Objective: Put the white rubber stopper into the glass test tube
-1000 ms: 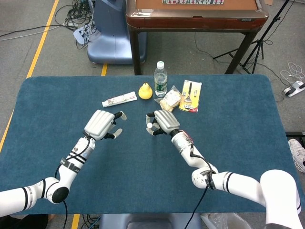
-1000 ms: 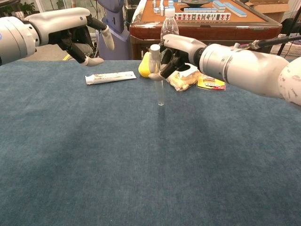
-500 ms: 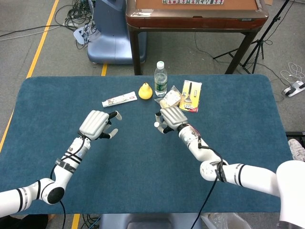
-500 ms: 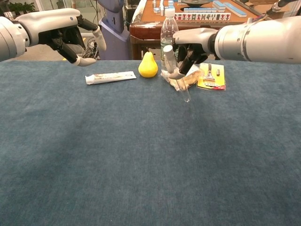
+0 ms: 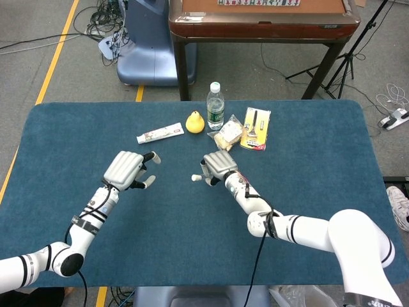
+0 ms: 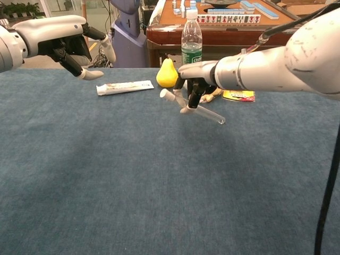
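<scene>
My right hand (image 6: 194, 85) grips the glass test tube (image 6: 210, 113) near its middle. The tube lies tilted, almost level, low over the blue table cloth (image 6: 159, 180). The white rubber stopper (image 6: 165, 95) sits in the tube's mouth, which points toward my left hand. In the head view the stopper (image 5: 195, 178) shows just left of the right hand (image 5: 217, 167), which hides most of the tube. My left hand (image 6: 79, 45) hovers apart at the left, fingers spread, holding nothing; the head view shows this left hand (image 5: 128, 169) well clear of the tube.
Along the far side of the cloth lie a toothpaste tube (image 5: 160, 133), a yellow pear (image 5: 195, 121), a water bottle (image 5: 215, 105), a snack bag (image 5: 228, 134) and a yellow packet (image 5: 255, 128). A wooden table (image 5: 262, 25) stands behind.
My right hand has tipped the stoppered tube from upright to nearly level and brought it lower and back toward the centre. The left hand drew slightly away to the left.
</scene>
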